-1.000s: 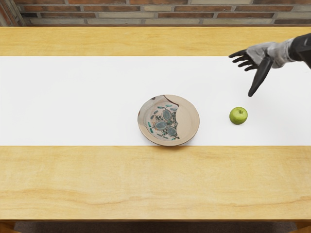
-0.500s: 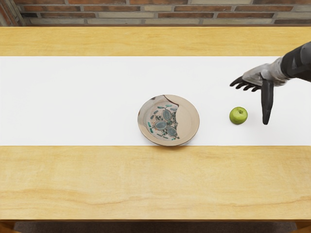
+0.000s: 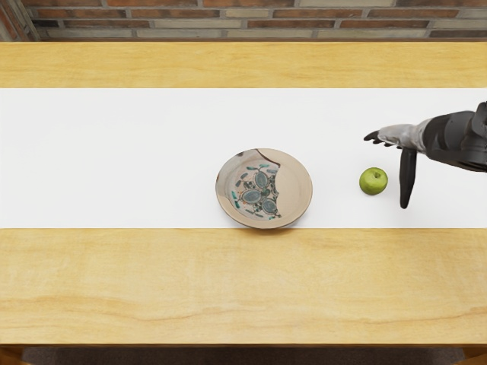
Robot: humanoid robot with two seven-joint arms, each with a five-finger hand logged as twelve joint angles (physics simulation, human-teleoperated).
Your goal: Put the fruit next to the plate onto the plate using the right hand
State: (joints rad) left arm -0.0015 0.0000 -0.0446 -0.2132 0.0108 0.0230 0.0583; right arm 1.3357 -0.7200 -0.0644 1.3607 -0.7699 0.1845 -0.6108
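Right robot hand (image 3: 402,144): held just right of green apple (image 3: 373,181), fingers spread wide, nothing grasped. Patterned plate (image 3: 298,186): set apart, leftward.

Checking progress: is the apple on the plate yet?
Off. The green apple lies on the white runner, right of the plate, apart from it.

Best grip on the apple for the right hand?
Probably wrap the apple around its widest middle, coming from above and the picture's right. It is round, sits free on the white runner, and the open right hand hovers on that side.
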